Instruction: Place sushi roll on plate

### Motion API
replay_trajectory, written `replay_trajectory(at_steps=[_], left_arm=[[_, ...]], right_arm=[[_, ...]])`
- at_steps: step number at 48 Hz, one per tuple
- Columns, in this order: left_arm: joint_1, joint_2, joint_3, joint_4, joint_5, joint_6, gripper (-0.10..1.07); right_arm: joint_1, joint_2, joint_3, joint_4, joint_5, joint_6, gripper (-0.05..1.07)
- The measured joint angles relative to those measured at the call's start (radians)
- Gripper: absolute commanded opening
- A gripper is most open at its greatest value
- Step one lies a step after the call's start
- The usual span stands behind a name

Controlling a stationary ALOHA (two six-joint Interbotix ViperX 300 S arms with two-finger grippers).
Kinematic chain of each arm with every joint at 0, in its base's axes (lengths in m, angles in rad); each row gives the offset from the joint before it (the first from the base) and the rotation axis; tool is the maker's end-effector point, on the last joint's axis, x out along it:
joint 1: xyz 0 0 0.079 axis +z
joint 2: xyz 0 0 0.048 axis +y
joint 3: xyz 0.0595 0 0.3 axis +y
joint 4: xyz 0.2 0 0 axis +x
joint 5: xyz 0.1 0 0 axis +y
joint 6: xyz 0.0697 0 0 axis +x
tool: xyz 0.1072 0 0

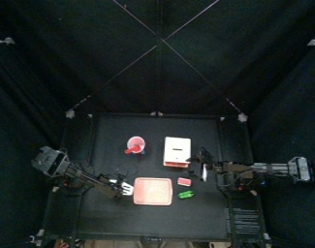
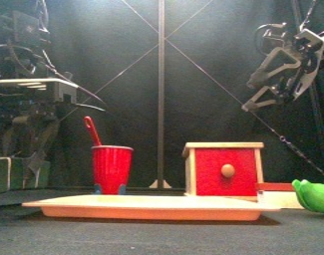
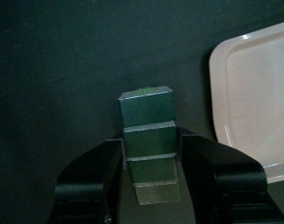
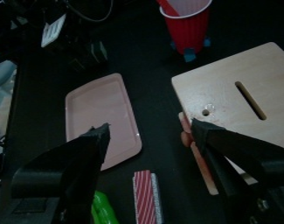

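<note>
**Item 1 – sushi roll** (image 3: 147, 105). Dark green, blocky, square in section, scored across into segments; matte wrapper look. It is gripped by the L gripper (image 3: 150, 144), jaws pressed on both its long sides, so it is judged clamped. Long axis is set along the gripper's reach, free end poking out ahead of the jaws. Not yet on the plate.

**Item 2 – plate** (image 3: 255, 87). Salmon-pink, flat, rectangular w/ rounded corners, shallow raised rim, smooth plastic-like finish. It is seen just beside the held roll, w/ a strip of bare table between. In top view the plate (image 1: 153, 191) is placed near the table's front, w/ the L gripper (image 1: 121, 184) close at its left edge. Key relation: a short sideways carry toward the table's middle is judged enough; the L arm is nearer.

**Item 3 – R gripper** (image 4: 150, 127). Jaws held wide apart, nothing between; hung above the table to the plate's right.

**Misc.** Red cup (image 4: 189, 26), tapered, ribbed. Cream box (image 4: 243, 87), flat lid w/ slot. Striped red-white piece (image 4: 145, 194) and green piece (image 4: 103, 210) are laid near the plate.
</note>
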Motion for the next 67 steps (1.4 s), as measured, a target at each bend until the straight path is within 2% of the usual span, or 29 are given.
replay_trajectory(at_steps=[12, 29, 37, 43, 51, 60, 67], left_arm=[[-0.002, -0.006, 0.003, 0.032, 0.0, 0.0, 0.59], [0.002, -0.043, -0.046, 0.178, -0.015, 0.003, 0.59], [0.043, -0.081, -0.058, 0.218, -0.057, 0.005, 0.59], [0.089, -0.097, -0.063, 0.25, -0.127, 0.006, 0.58], [0.112, -0.04, -0.098, 0.272, -0.241, -0.003, 0.58], [0.117, 0.077, -0.169, 0.27, -0.258, -0.011, 0.58], [0.117, 0.129, -0.216, 0.233, -0.258, -0.012, 0.59]], right_arm=[[0.0, -0.002, 0.0, 0.0, 0.0, 0.0, 1.02], [0.0, -0.002, 0.0, 0.0, 0.0, 0.002, 1.02], [0.002, 0.0, 0.002, 0.006, 0.0, 0.002, 1.02], [0.003, 0.0, 0.006, 0.006, 0.0, 0.002, 1.02], [0.003, 0.0, 0.006, 0.006, 0.0, 0.002, 1.02], [0.003, -0.002, 0.009, 0.006, 0.0, 0.002, 1.02], [0.003, -0.006, 0.014, 0.006, 0.002, 0.002, 1.02]])
